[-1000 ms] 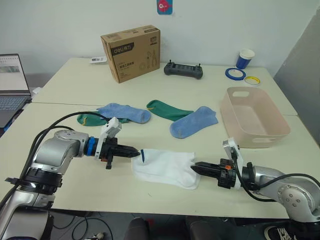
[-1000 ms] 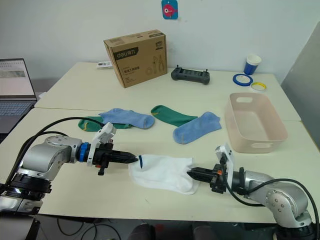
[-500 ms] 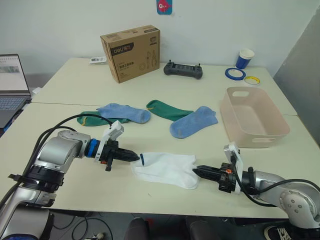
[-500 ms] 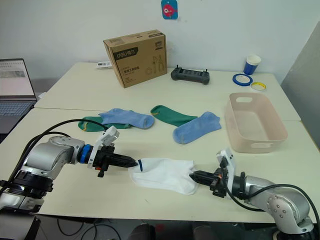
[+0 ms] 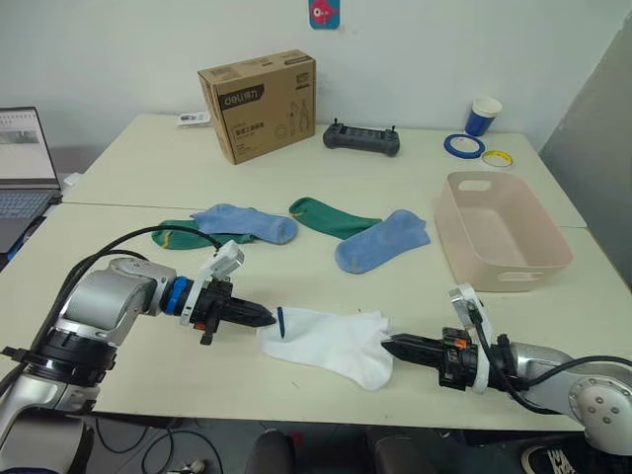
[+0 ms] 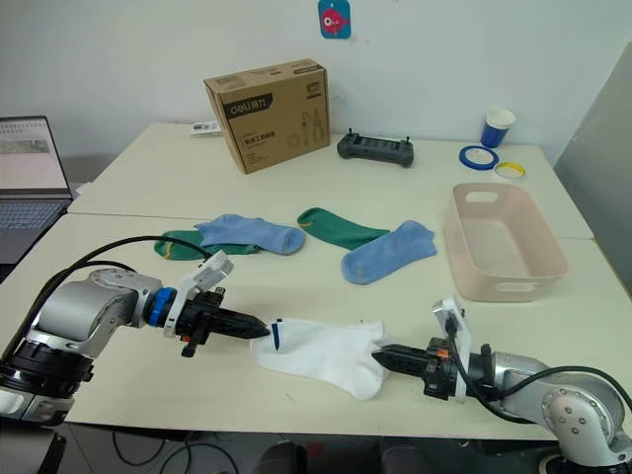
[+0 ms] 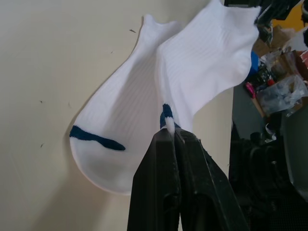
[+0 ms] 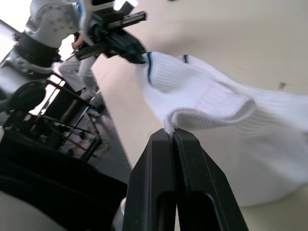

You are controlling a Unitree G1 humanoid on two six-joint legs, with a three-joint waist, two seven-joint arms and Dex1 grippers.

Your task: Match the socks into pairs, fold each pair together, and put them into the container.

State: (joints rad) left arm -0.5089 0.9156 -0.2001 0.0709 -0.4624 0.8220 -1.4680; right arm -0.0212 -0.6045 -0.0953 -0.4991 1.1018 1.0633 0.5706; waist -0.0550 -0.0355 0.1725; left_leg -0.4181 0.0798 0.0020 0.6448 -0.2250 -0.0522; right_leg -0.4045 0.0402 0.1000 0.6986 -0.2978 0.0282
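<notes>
Left gripper (image 5: pixel 269 316) pinches one end of the white socks (image 5: pixel 331 337), right gripper (image 5: pixel 386 344) clamps the other, and the pair sits near the table's (image 5: pixel 296 276) front edge. Behind lie blue socks (image 5: pixel 381 240) and green socks (image 5: pixel 331 218), the pink basin (image 5: pixel 500 242) off right.

The laptop (image 5: pixel 25 163) is cut by the picture's edge; one dark green sock (image 5: pixel 178 235) lies partly under a light blue sock (image 5: pixel 245 222) (toe hidden).
</notes>
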